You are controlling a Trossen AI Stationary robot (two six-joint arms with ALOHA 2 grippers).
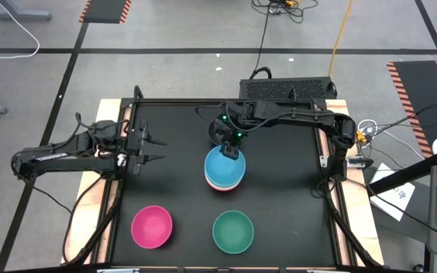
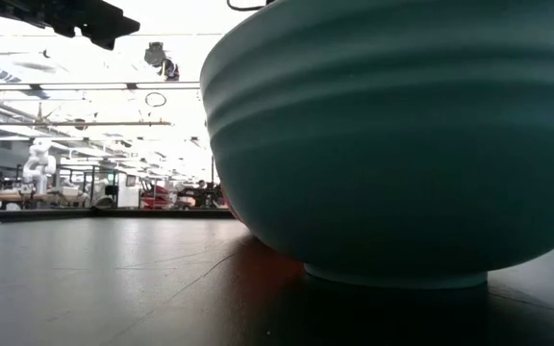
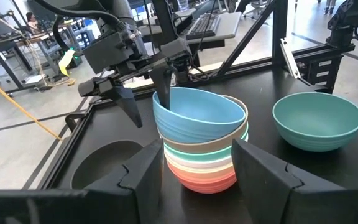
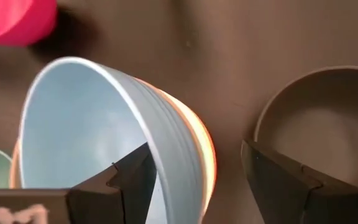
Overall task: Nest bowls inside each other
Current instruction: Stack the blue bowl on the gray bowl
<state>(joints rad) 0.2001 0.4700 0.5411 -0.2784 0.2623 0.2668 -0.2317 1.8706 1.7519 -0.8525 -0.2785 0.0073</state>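
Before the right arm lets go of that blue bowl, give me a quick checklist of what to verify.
1. Blue bowl is over the stack: ok.
2. Blue bowl sits level in the stack: not ok, it is tilted.
3. Right gripper has one finger inside the blue bowl's rim and one outside: ok.
4. Left gripper is away from the stack, open and empty: ok.
5. Magenta bowl and teal bowl are still loose on the table, clear of the stack: ok.
6. Every bowl lower in the stack is fully seated: cannot tell.
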